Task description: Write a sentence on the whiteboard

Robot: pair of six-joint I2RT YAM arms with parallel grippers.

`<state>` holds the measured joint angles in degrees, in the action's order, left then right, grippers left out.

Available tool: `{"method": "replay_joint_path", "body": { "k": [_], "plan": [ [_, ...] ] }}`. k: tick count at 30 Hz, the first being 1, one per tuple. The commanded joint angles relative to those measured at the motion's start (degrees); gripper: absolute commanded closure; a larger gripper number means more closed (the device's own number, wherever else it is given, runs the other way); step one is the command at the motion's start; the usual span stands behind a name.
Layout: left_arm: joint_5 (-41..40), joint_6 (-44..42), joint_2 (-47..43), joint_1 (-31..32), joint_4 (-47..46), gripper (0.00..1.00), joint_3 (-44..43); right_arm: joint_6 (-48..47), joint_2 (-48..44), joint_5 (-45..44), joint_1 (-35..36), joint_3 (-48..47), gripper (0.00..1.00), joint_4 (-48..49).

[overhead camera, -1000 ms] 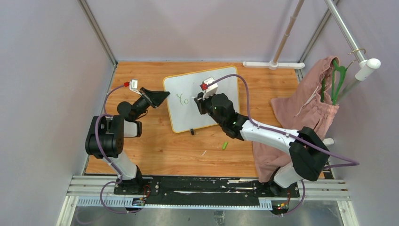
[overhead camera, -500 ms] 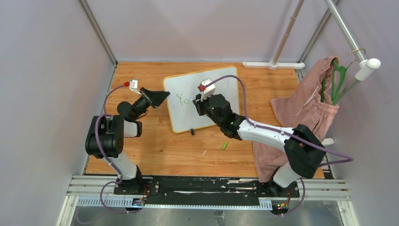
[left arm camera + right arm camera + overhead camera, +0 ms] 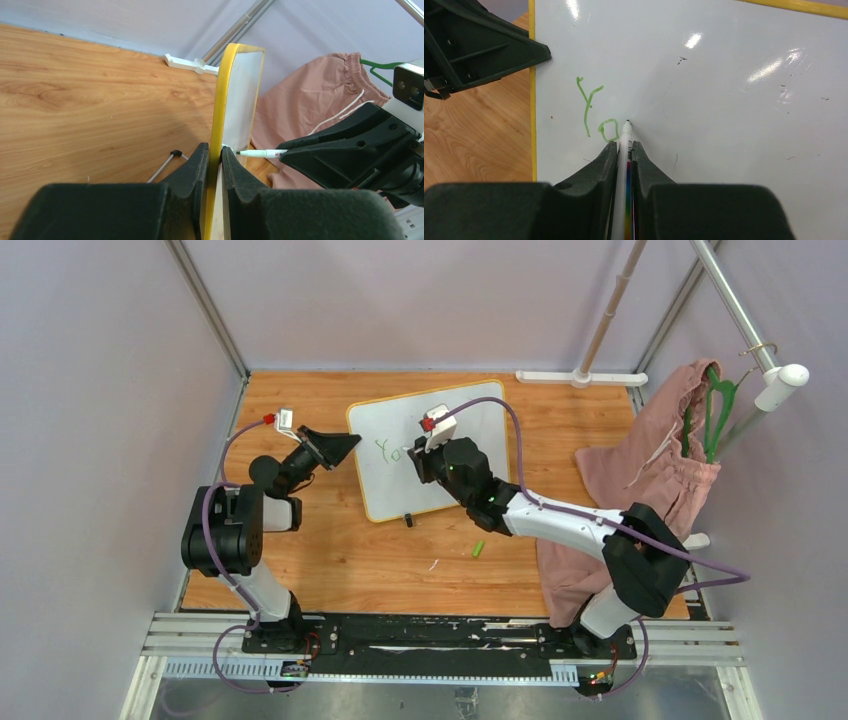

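Observation:
The whiteboard (image 3: pixel 390 485) stands tilted on the wooden table, white with a yellow rim (image 3: pixel 222 90). My left gripper (image 3: pixel 350 443) is shut on its left edge, one finger on each side of the rim (image 3: pixel 215 148). My right gripper (image 3: pixel 624 145) is shut on a white marker (image 3: pixel 626 131), which also shows in the left wrist view (image 3: pixel 260 153). The marker's tip touches the board just right of the green letters "Yo" (image 3: pixel 596 117). From above, those letters (image 3: pixel 388 450) sit at the board's left, beside my right gripper (image 3: pixel 418 455).
A green marker cap (image 3: pixel 478 549) and a small black piece (image 3: pixel 408 520) lie on the table in front of the board. Pink clothing (image 3: pixel 650 480) hangs from a green hanger (image 3: pixel 715 410) at the right. A white pole base (image 3: pixel 580 377) stands at the back.
My right gripper has shifted slightly left along the board with the marker. The left gripper and the board have not moved.

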<state>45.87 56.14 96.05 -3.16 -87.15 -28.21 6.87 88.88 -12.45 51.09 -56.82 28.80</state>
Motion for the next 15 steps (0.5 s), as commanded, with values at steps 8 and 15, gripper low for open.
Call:
{"method": "replay_joint_path", "body": {
  "k": [8,15],
  "plan": [
    [0.72,-0.59,-0.4,0.87,-2.15,1.0,0.32,1.76,-0.4,-0.58,-0.38,1.65,1.0,0.86],
    [0.8,-0.59,-0.53,0.86,-2.16,1.0,0.35,2.44,-1.19,-0.94,0.54,4.12,1.0,1.33]
  ]
}}
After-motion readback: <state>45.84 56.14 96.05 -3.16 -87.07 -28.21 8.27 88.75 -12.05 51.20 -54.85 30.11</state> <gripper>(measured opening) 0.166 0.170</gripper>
